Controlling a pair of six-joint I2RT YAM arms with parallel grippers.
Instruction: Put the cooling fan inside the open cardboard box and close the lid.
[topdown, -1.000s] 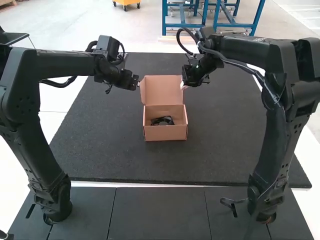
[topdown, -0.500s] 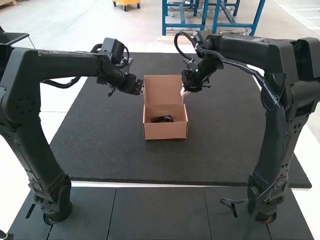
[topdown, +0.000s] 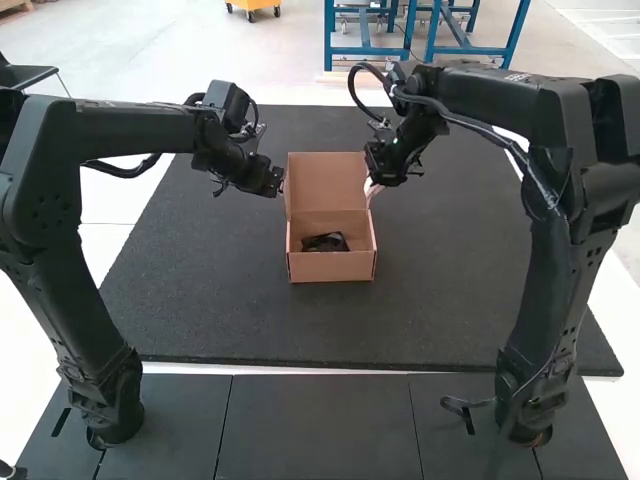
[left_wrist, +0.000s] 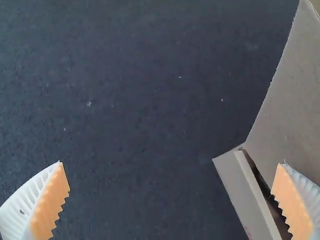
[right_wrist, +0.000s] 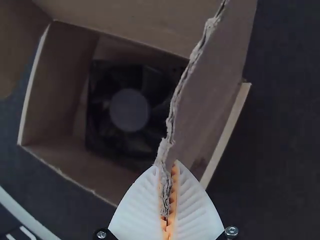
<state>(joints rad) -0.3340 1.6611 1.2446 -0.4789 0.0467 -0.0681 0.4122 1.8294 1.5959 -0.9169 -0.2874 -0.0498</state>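
Where your right gripper (right_wrist: 167, 172) is concerned, item one: white ribbed fingers (right_wrist: 140, 205) pressed together on the ragged side edge of the lid (right_wrist: 215, 100), pinching the cardboard between orange pads.

Item two: your left gripper (left_wrist: 170, 167), fingers spread wide, holding nothing. One pad (left_wrist: 290, 200) sits just beside the lid's opposite edge; whether it touches cannot be told.

Item three: lid, upright, hinged at the back wall, standing open above the cardboard box (topdown: 330, 262).

Item four: cooling fan (right_wrist: 129, 110), black, lying flat on the box floor, fully inside.

Item five: box, resting near the middle of the black mat (topdown: 200, 280), one arm at each rear corner.

Step in hand, by judgement: fan placed; lid gripped but not yet brought down.

Next move calls for you to swing the pinched edge forward and down over the opening. Use the left gripper to push the far edge evenly, and mind the side flap (right_wrist: 230, 125) so it tucks inside rather than buckling.
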